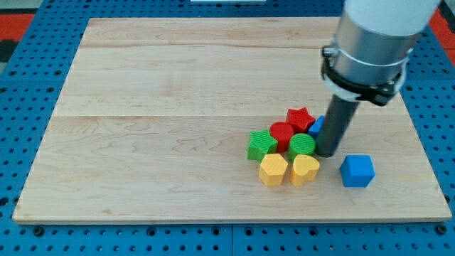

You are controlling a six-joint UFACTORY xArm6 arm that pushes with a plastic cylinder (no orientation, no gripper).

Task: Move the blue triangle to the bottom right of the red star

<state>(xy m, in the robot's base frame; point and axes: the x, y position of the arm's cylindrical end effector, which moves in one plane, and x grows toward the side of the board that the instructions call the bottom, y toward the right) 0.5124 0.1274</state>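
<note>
The red star (301, 117) lies right of the board's middle, at the top of a tight cluster of blocks. The blue triangle (316, 126) sits just to the star's lower right, mostly hidden behind my rod, with only a small blue corner showing. My tip (326, 153) rests on the board right against the triangle's lower right side and next to the green round block (302, 145).
In the cluster are a red cylinder (281, 133), a green star (261, 144), a yellow hexagon (273, 169) and a yellow heart (305, 169). A blue cube (356, 171) stands apart at the lower right. The wooden board (178, 107) lies on a blue pegboard.
</note>
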